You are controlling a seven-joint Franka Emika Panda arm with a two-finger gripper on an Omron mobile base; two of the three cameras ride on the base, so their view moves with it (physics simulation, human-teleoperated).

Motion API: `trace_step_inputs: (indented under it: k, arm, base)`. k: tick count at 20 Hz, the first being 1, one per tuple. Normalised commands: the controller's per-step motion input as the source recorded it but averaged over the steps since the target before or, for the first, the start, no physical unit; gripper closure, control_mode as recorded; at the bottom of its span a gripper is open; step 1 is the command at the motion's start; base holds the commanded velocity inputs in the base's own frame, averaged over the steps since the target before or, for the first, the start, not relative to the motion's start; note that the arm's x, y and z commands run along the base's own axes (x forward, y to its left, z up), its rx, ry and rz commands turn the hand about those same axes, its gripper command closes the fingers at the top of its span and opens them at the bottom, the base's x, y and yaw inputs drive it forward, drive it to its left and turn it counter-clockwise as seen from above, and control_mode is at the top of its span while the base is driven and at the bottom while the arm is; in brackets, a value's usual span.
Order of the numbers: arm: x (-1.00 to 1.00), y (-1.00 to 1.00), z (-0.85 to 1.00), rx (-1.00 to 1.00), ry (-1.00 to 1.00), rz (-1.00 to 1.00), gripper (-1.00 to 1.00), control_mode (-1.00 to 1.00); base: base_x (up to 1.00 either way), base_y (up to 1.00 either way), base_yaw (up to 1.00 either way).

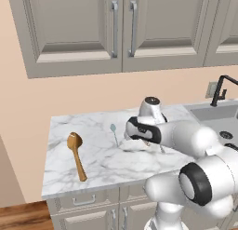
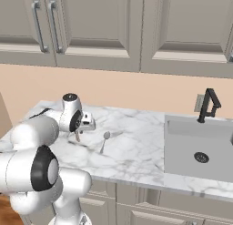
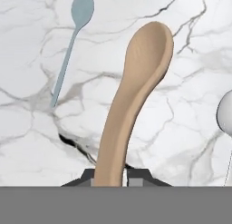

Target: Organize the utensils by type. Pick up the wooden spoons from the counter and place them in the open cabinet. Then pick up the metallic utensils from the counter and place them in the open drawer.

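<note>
My gripper [image 3: 111, 175] is shut on the handle of the smaller tan wooden spoon [image 3: 136, 96], which hangs just above the white marble counter [image 1: 60, 126]. In the right base view the gripper [image 2: 78, 134] points down at the counter's left part. The large orange-brown wooden spoon [image 1: 76, 154] lies flat to the left, apart from the gripper. A pale teal spoon [image 1: 114, 131] [image 3: 72, 41] lies close beside the held spoon. The silver-grey spoon [image 2: 104, 140] [image 3: 225, 114] lies on the other side. The open cabinet and the open drawer are out of view.
Upper cabinets [image 1: 116, 29] with bar handles hang shut above the counter. A grey sink [image 2: 200, 146] with a black faucet [image 2: 207, 105] takes up the counter's right end. Shut drawer fronts [image 1: 83, 201] run below the front edge.
</note>
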Motion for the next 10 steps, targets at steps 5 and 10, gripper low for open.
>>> trace_step_inputs:
  k: [5, 10]
  arm:
    - [-0.69, 0.0, 0.82, 0.0, 0.0, 0.06, 1.0, -1.0]
    - [-0.69, 0.0, 0.88, 0.0, -0.05, 0.06, 1.0, -1.0]
  base:
    - [0.0, 0.0, 0.0]
    - [0.0, 0.0, 0.0]
